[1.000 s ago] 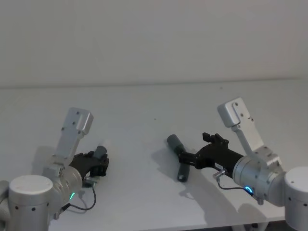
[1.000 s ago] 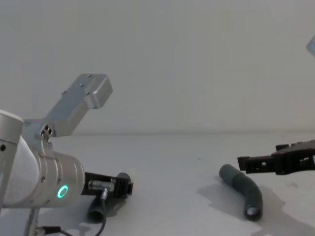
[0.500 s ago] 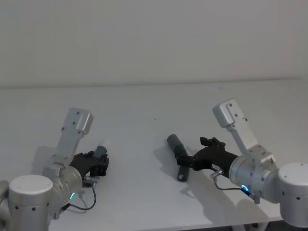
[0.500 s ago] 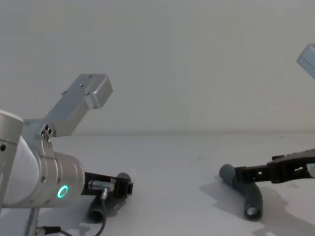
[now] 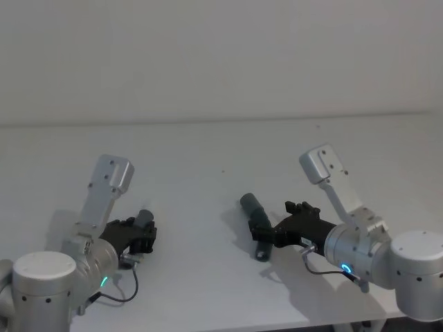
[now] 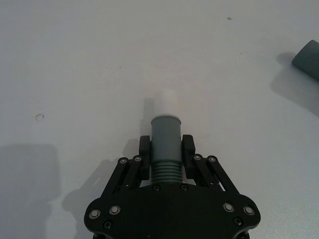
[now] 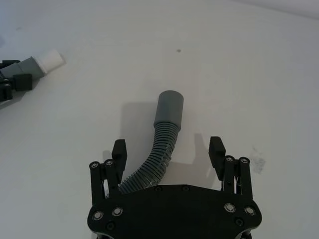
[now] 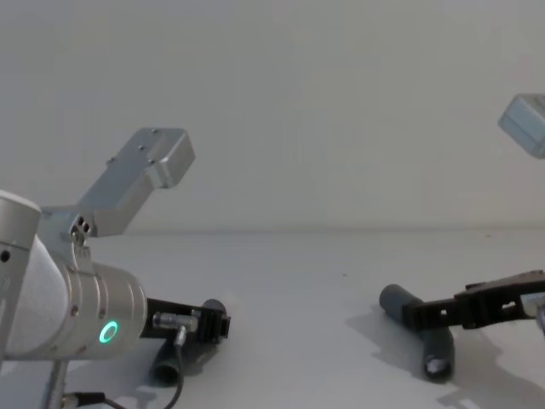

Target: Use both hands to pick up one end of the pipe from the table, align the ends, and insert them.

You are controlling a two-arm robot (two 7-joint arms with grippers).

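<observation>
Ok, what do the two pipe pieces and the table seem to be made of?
White-tipped piece, gripped by the left hand: probably hard plastic, matte grey collar, white tip. Socket piece, inside the open right hand: same grey plastic by its look; the bent, close-ribbed section suggests a flexible corrugated wall. Table: matte white, no grain or shine; laminate or paint, unclear.

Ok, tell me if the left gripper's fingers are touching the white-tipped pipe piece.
Touching. In the left wrist view the left gripper has both fingers pressed against the sides of the white-tipped pipe piece, with no gap.
</observation>
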